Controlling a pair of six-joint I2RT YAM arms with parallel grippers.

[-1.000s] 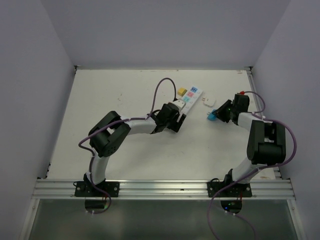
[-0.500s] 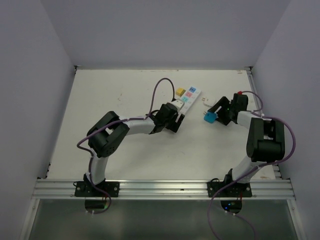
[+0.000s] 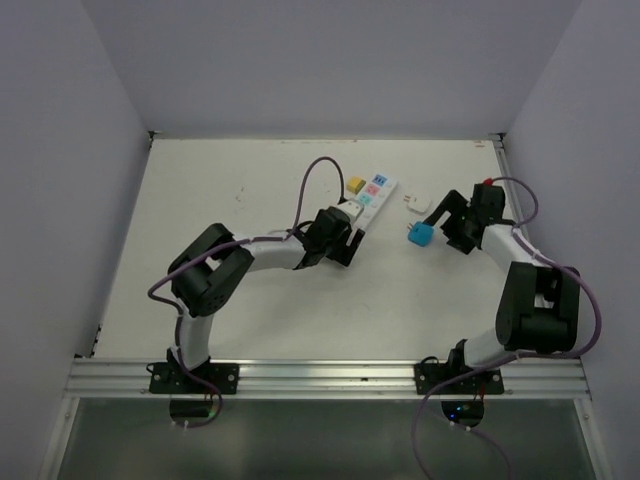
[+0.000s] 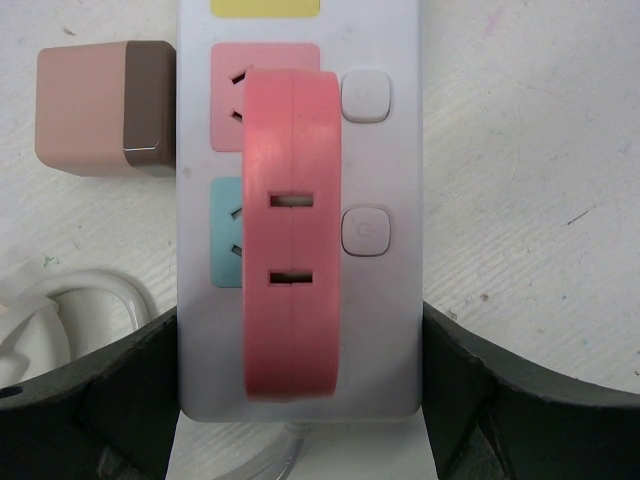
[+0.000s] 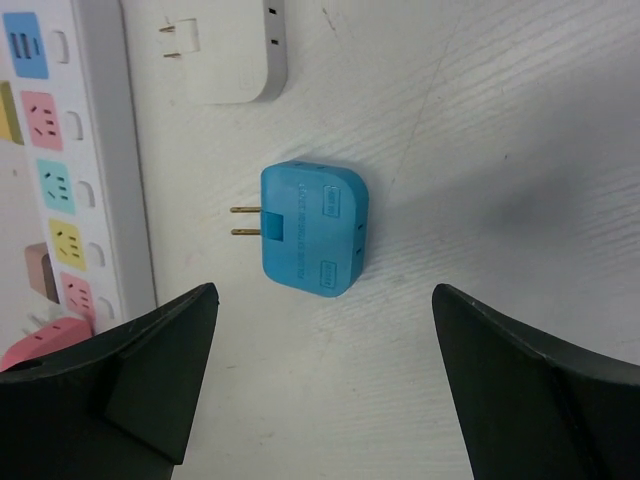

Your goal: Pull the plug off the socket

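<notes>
The socket [image 3: 373, 195] lies slantwise on the table [image 3: 250, 290]. Its near end is pinched by the left gripper [image 4: 298, 345], with a dark finger pressed against each white edge. Just ahead of those fingers a coral plug [image 4: 292, 230] sits in the row of outlets, covering part of a pink face and a teal one.

To the right, apart from the strip, a blue plug [image 5: 315, 228] lies flat with its two bare prongs pointing back at it. The right gripper [image 5: 322, 305] hovers there, spread wide and holding nothing. The blue plug sits between and just ahead of its fingertips, touching neither.

To my eye that pull is finished. If the coral one must come off too, the right arm needs to cross over, close on its sides and draw it straight out while the left braces the strip.
</notes>
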